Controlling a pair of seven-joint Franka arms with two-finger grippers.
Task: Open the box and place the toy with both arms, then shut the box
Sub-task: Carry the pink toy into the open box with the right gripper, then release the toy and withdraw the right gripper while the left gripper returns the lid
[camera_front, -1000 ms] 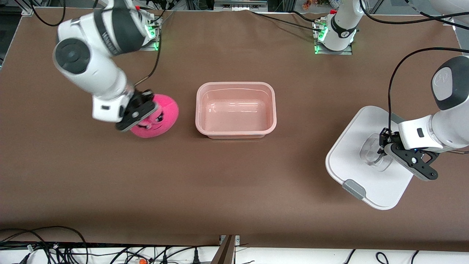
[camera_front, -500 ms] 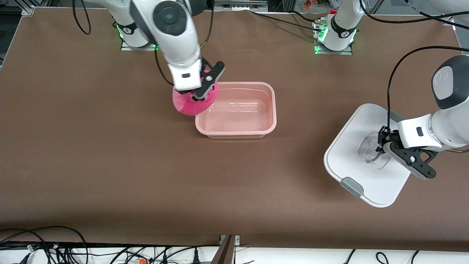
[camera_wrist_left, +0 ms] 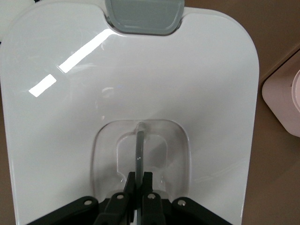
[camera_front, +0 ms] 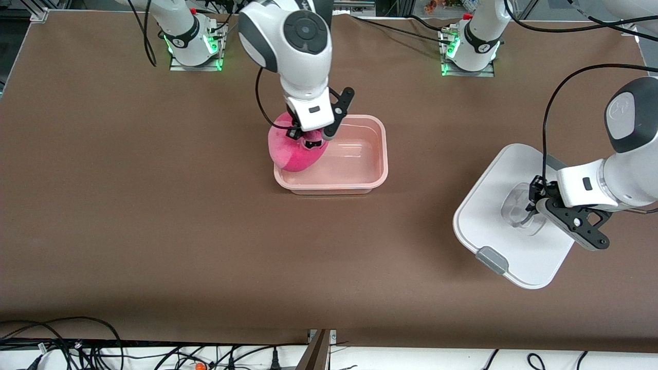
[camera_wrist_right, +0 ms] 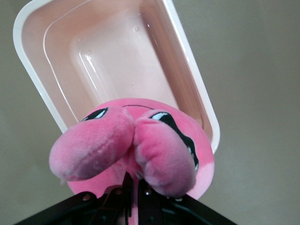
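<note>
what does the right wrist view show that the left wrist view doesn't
Only the right wrist view: the right hand shut on the pink toy, its eyes showing, over the open box.
Only the left wrist view: the left hand shut on the clear handle of the white lid, plus one grey clip.
Both: a part of the box and the brown table.

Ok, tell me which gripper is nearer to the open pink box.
Right. The right gripper holds the toy over the box, at the end toward the right arm. The left gripper is well away at the left arm's end of the table, shut on the lid handle.
</note>
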